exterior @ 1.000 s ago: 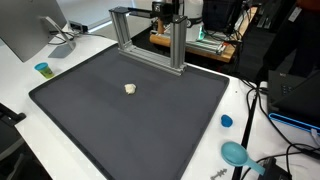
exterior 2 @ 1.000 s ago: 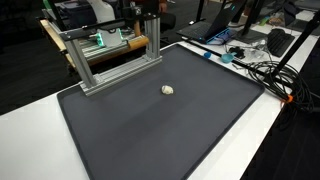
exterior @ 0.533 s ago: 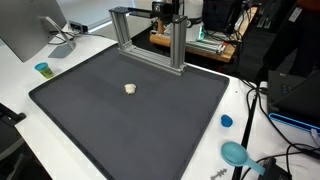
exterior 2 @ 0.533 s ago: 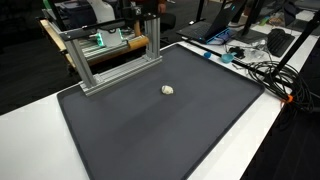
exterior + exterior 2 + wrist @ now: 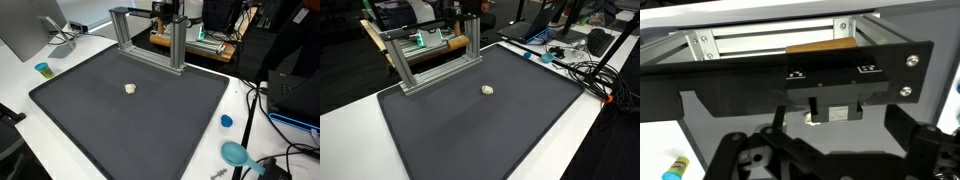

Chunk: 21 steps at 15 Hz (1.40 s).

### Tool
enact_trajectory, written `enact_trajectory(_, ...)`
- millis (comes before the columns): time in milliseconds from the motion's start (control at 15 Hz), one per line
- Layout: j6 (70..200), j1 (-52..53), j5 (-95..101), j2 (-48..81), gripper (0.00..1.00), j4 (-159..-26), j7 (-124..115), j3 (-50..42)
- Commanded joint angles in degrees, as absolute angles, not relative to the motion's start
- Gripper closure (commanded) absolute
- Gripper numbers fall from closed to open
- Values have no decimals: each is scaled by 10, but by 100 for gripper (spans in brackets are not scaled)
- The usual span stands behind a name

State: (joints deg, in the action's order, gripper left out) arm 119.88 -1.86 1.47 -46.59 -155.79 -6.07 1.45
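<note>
A dark grey mat (image 5: 120, 130) covers most of the white table (image 5: 95, 47). Toward twelve o'clock of its middle lies a small pale lump (image 5: 130, 89), alone and well apart from everything else. At the mat's one o'clock edge stands an aluminium frame (image 5: 150, 35), upright, with a dark block mounted on its top bar. Off the mat sit a small yellow-green and blue tub (image 5: 42, 69) at ten o'clock, a blue cap (image 5: 226, 121) at three, and a teal round scoop (image 5: 235, 153) at four beside black cables (image 5: 262, 165).
</note>
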Motion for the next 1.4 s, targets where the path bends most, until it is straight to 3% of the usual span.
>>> enact_trajectory(0, 1197, -20, 14, -466, 0, -1556, -60, 15)
enact_trajectory(1333, 1255, -24, 17, -461, 0, -1579, -89, 37)
